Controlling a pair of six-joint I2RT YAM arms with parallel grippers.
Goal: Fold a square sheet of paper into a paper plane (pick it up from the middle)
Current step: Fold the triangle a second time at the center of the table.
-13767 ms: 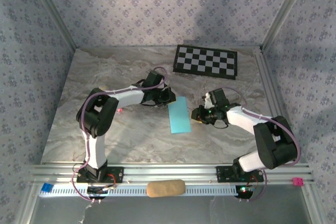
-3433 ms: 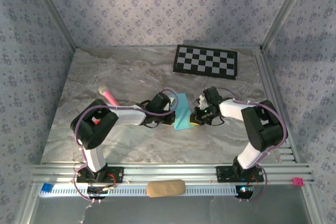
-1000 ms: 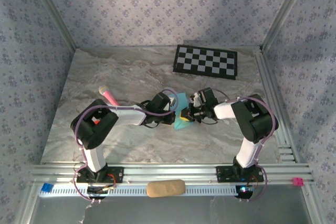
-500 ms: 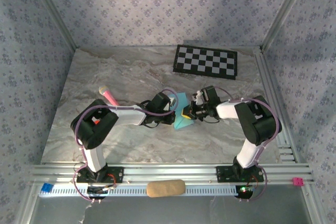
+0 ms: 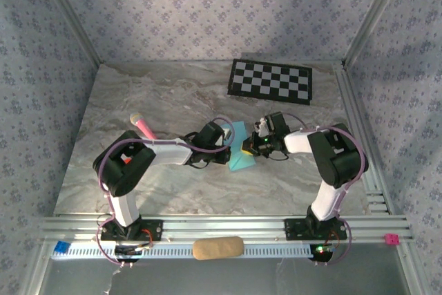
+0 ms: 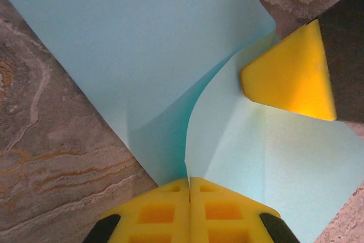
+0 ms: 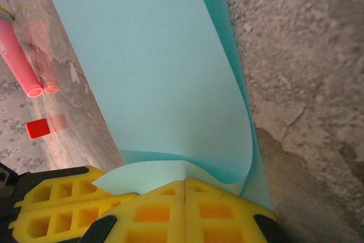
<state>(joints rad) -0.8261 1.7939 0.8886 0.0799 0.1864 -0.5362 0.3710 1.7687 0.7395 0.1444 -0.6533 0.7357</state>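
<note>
Two sets of yellow jaws met at the square sheet of paper (image 5: 239, 162), which lay partly folded on the marbled table (image 5: 138, 101) midway between the arms. The left gripper (image 5: 230, 153) had its fingers pressed together with no gap, and in the left wrist view the left gripper (image 6: 189, 181) pinched the paper (image 6: 142, 44) right where a raised crease ran into the seam between the pads. The right gripper (image 5: 247, 148) was likewise clamped flat; in its own wrist view the right gripper (image 7: 185, 181) sat at the curled-over flap of the sheet (image 7: 153, 66), apparently nipping the flap's edge, though the pads hid the contact itself. The two grippers were just beside each other, the right one's fingertip (image 6: 290, 78) resting on the lifted flap. A pink marker pen (image 5: 143, 127) lay just beyond the left arm, and a black-and-white checkerboard mat (image 5: 271, 81) lay at the far edge, well apart from the paper. Floral wallpaper (image 5: 207, 12) covered the walls around the table.
</note>
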